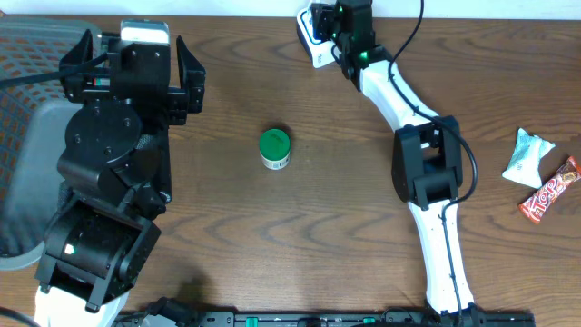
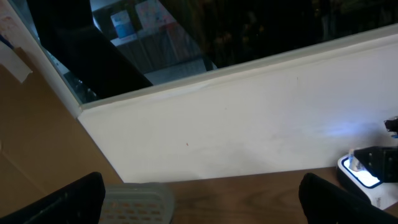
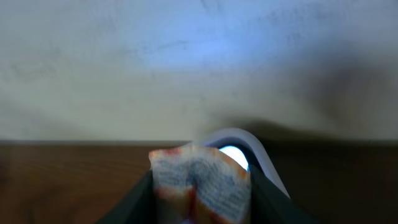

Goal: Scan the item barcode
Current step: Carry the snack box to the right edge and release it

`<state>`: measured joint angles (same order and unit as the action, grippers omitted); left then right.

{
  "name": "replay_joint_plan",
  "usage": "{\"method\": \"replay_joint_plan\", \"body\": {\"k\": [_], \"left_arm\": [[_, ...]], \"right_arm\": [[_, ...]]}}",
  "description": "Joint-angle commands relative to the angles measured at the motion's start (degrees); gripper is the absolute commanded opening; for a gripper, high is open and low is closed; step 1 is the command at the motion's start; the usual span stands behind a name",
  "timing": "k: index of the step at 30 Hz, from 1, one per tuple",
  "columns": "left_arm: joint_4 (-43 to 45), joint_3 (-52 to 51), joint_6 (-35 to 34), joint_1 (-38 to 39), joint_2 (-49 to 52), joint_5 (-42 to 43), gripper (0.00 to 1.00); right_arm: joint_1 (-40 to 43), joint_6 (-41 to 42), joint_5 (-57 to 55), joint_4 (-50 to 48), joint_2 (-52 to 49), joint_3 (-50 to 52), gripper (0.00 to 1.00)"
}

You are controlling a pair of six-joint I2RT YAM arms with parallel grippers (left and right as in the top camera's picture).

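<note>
In the right wrist view, my right gripper [image 3: 202, 193] is shut on the item, a crinkled white packet [image 3: 202, 186] with red-orange print and small text. Just behind the packet stands the white barcode scanner [image 3: 252, 146], and its blue-white window glows past the packet's upper edge. From overhead, the right gripper [image 1: 340, 32] is at the table's far edge, right beside the scanner [image 1: 313, 41], and the packet is hidden under it. My left gripper [image 1: 136, 64] is open and empty at the far left. Its view shows the scanner [image 2: 364, 177] far off to the right.
A small jar with a green lid [image 1: 274, 148] stands mid-table. A white packet [image 1: 528, 156] and a red candy bar [image 1: 549, 191] lie at the right edge. A grey perforated basket [image 1: 27, 173] sits at the left, beside the left arm, and its rim shows as the basket [image 2: 137, 202] in the left wrist view.
</note>
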<state>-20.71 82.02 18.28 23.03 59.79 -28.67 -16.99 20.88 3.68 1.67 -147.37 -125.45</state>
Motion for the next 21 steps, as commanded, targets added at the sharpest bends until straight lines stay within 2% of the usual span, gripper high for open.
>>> {"method": "replay_joint_plan", "body": {"k": [1,6,10,14,18,21], "left_arm": [[0.13,0.92,0.55,-0.24,-0.33,-0.33,1.0],[0.13,0.92,0.52,-0.24,-0.33,-0.33,1.0],[0.13,0.92,0.55,-0.24,-0.33,-0.33,1.0],[0.13,0.92,0.52,-0.24,-0.33,-0.33,1.0],[0.13,0.92,0.52,-0.24,-0.33,-0.35,1.0],[0.13,0.92,0.52,-0.24,-0.33,-0.33,1.0]], "right_arm": [[0.9,-2.75,-0.17,7.45,5.55,-0.79,0.37],[3.48,-2.16,-0.63,27.3,14.84,-0.79,0.33],[7.06,-0.26,-0.83,43.15,21.24,-0.79,0.34],[12.11,0.11,-3.04,56.57,24.28,-0.79,0.34],[17.94,0.07,-7.41,65.16,24.11,-0.31,0.35],[22.58,0.07,-12.61,68.17,24.11,1.44,0.36]]}}
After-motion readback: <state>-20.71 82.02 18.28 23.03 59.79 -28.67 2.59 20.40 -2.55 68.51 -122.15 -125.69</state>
